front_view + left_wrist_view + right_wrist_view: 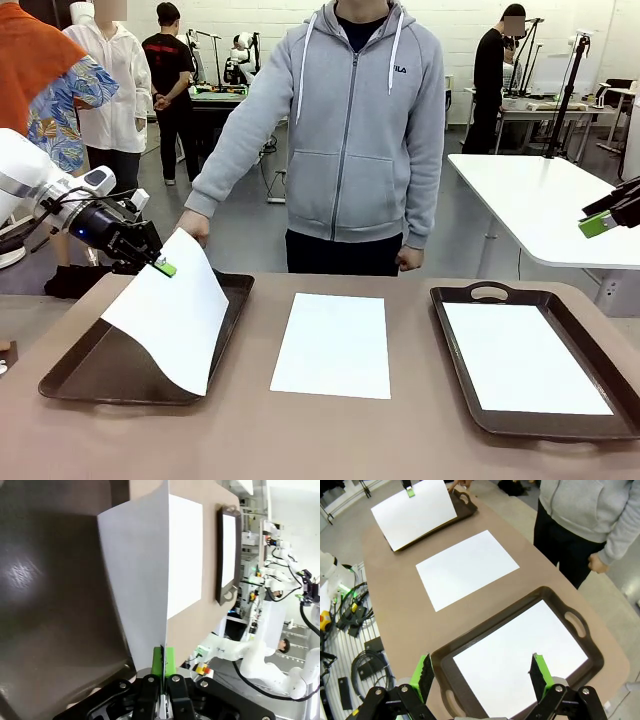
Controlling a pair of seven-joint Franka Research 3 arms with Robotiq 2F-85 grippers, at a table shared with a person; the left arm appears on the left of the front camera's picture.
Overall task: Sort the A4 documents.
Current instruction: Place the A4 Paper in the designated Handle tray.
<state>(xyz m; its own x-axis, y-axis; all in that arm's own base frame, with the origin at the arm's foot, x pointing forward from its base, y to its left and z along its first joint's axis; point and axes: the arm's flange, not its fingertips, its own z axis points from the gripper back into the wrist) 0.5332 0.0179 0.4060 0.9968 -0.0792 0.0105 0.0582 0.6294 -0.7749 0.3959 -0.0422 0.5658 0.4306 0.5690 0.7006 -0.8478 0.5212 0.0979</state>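
The left gripper (163, 266) is fully closed on the middle of an edge of one sheet (175, 320) and holds it up, tilted, over the left tray (95, 368). The lower corner of this sheet reaches down to the near rim of the tray. The left wrist view shows the grip from very close: the two green pads (169, 661) are pressed together with the thin paper edge between them, and the sheet stands up from them like a wall. Beside it lies the dark floor of the tray.

A person stands at the far side of the table (250, 430). In the front view one hand (192, 228) is at the far end of the left tray, just behind the lifted sheet; whether it touches the paper I cannot tell.

A second sheet (335, 345) lies flat on the bare table between the two trays. A third sheet (522, 358) lies flat inside the right tray (441, 322).

The right gripper (482, 672) is wide open and holds nothing. Its wrist view looks down on the right tray, with the third sheet between the two fingers (425, 672). The front view shows that this gripper is high over the right edge of the table, well apart from the tray.
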